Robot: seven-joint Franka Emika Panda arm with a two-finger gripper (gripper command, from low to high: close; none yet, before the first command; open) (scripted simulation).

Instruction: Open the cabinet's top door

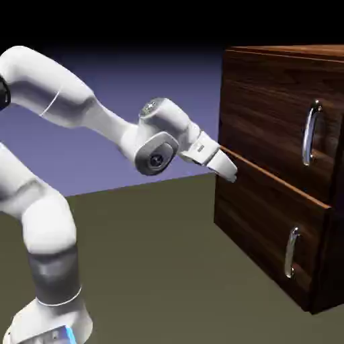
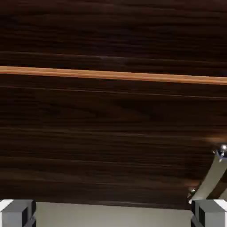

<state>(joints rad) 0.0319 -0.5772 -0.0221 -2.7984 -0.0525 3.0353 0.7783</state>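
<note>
Cabinet (image 1: 282, 168) stands at the right of the exterior view, a large boxy carcass of dark walnut grain, and its top door (image 1: 275, 114) is the taller upper panel, shut flush above a thin pale seam. By the look of it the door is a rigid wooden slab, fairly heavy, that will swing rather than flex; nothing about it seems fragile. The sensible place to take hold is its long curved silver handle (image 1: 310, 133), mounted upright near the panel's right side. That polished bar is probably slick, so a grip around its middle, with the fingers closed across it, should hold best. Below sits the shorter lower panel (image 1: 269, 235) with its own smaller handle (image 1: 291, 252), which is not the target.

Out from the wood, the gripper (image 1: 227, 168) hangs at the cabinet's left front edge, about level with the seam and well short of the long handle. In the hand view its fingertips (image 2: 17, 213) sit wide apart at the bottom corners with nothing between them; wood grain fills the picture, and a silver bar (image 2: 213, 175) shows at the right edge. Whether the tips touch the cabinet I cannot tell.
</note>
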